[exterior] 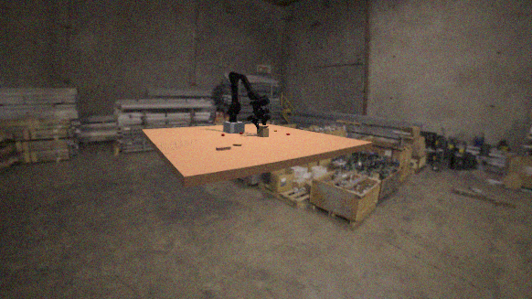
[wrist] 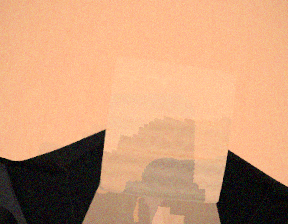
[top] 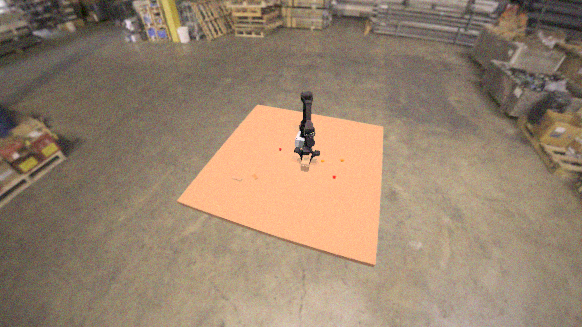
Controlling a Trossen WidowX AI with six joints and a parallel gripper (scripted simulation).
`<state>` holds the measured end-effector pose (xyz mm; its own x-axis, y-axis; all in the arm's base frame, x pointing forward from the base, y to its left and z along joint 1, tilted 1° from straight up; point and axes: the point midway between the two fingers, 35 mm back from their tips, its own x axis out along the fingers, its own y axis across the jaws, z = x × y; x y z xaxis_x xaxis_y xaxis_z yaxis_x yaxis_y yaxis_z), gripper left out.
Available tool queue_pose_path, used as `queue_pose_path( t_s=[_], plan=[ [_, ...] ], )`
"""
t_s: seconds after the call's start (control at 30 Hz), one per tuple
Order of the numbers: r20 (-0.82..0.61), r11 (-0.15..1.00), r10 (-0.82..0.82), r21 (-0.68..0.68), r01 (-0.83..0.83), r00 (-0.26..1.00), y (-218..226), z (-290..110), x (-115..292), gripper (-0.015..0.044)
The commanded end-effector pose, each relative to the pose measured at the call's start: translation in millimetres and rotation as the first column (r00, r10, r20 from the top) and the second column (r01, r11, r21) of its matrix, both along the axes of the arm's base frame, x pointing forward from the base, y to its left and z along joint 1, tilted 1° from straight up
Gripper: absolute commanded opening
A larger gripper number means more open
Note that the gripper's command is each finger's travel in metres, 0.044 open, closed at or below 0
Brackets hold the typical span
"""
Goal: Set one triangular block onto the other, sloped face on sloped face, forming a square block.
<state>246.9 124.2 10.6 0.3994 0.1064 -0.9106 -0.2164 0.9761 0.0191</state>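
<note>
My gripper (top: 306, 159) (wrist: 162, 143) is shut on a triangular block, with one black finger at each side of it. The held block (wrist: 170, 90) shows a pale, shiny face in the wrist view. In the top view the other triangular block (top: 305, 167) shows as a browner face right below and in front of the held one. In the exterior view the two together look like one small, squarish tan shape on the table, just under the fingers. The seam, any small gap between the sloped faces and the evenness of the ends are too small to tell.
Small red pieces (top: 280, 149) (top: 334, 177) and orange pieces (top: 322, 161) (top: 342, 160) lie around the arm. A flat tan piece (top: 255, 176) (exterior: 237, 144) and a thin piece (top: 237, 179) (exterior: 223, 148) lie farther off. A grey box (exterior: 234, 127) stands by the arm's base.
</note>
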Motion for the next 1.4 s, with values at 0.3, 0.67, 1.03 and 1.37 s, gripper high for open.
queue_pose_path(
  t_s=[0.3,0.67,1.03,1.37],
  plan=[
    [-0.003,1.0,0.004,-0.009,-0.004,1.0,0.0,-9.7,2.5,0.0],
    [-0.003,1.0,0.004,-0.009,-0.004,1.0,0.1,-13.6,3.7,0.0],
    [-0.003,1.0,0.004,-0.009,-0.004,1.0,0.1,-13.7,3.7,0.0],
    [-0.002,1.0,0.007,-0.011,-0.007,1.0,0.2,-13.8,3.7,0.0]
  ],
)
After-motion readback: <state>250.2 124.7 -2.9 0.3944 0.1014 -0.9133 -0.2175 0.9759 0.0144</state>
